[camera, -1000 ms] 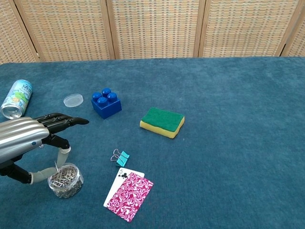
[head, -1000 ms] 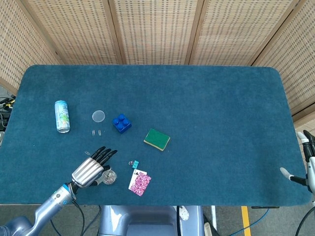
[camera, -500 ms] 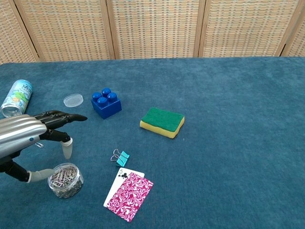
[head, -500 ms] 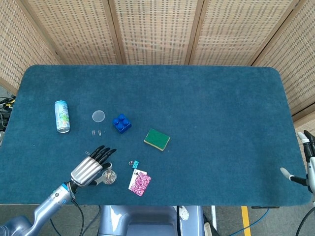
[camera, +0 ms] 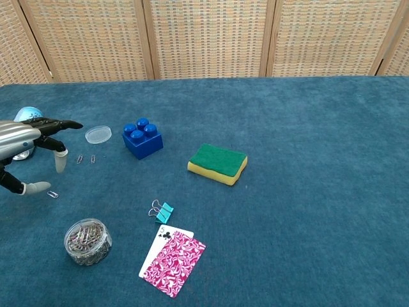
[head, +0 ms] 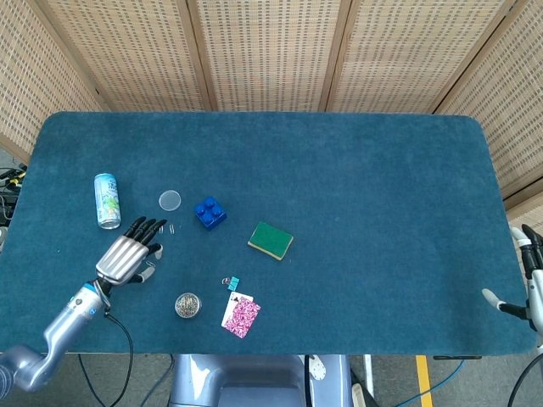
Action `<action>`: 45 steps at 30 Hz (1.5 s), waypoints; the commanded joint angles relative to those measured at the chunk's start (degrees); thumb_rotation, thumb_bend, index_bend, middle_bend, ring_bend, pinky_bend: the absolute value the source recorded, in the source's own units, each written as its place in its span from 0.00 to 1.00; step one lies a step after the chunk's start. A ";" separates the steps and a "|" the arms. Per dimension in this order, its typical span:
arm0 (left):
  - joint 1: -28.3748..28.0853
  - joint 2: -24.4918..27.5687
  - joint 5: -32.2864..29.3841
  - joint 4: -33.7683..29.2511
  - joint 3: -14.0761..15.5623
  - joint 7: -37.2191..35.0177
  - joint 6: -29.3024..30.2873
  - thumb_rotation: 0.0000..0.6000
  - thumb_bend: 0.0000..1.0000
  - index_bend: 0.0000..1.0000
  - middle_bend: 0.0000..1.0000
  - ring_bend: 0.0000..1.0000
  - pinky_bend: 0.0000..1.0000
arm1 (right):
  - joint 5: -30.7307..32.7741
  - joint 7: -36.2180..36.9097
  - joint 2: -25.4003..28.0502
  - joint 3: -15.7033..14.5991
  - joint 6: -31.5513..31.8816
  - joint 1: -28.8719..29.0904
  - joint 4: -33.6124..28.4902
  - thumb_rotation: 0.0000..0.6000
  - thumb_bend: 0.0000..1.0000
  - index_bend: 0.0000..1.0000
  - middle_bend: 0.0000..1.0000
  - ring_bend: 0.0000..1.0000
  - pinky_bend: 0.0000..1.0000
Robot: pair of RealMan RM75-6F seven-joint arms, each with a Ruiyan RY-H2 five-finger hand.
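The left hand [camera: 29,137] is cut off by the left edge of the chest view, so only its fingers and part of its silver back are seen there. The can [camera: 25,115] near the table's left edge is mostly hidden behind them. The right hand [head: 524,275] is cut by the right edge of the head view, beyond the table's right edge; it is spread open. The paper clips [head: 166,227] are too small to count from above.

Head view looking steeply down from high over the whole table [head: 356,195], chest view sitting lower and nearer, facing the far screens, both sharing the near-left tabletop.
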 commanded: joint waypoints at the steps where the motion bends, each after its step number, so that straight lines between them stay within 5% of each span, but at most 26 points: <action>1: -1.30 -2.75 -0.96 4.21 -0.41 -3.18 -2.17 1.00 0.32 0.50 0.00 0.00 0.00 | 0.27 -0.47 -0.17 0.08 -0.08 0.10 0.00 1.00 0.00 0.00 0.00 0.00 0.00; 20: -1.05 -5.54 -2.82 10.30 0.57 -3.77 -4.27 1.00 0.32 0.53 0.00 0.00 0.00 | 0.45 -0.34 -0.22 0.21 0.15 -0.05 0.19 1.00 0.00 0.00 0.00 0.00 0.00; 45: -1.47 -6.03 -3.30 10.11 0.98 -3.14 -5.58 1.00 0.32 0.53 0.00 0.00 0.00 | 0.45 -0.55 -0.27 0.13 0.00 -0.03 0.19 1.00 0.00 0.00 0.00 0.00 0.00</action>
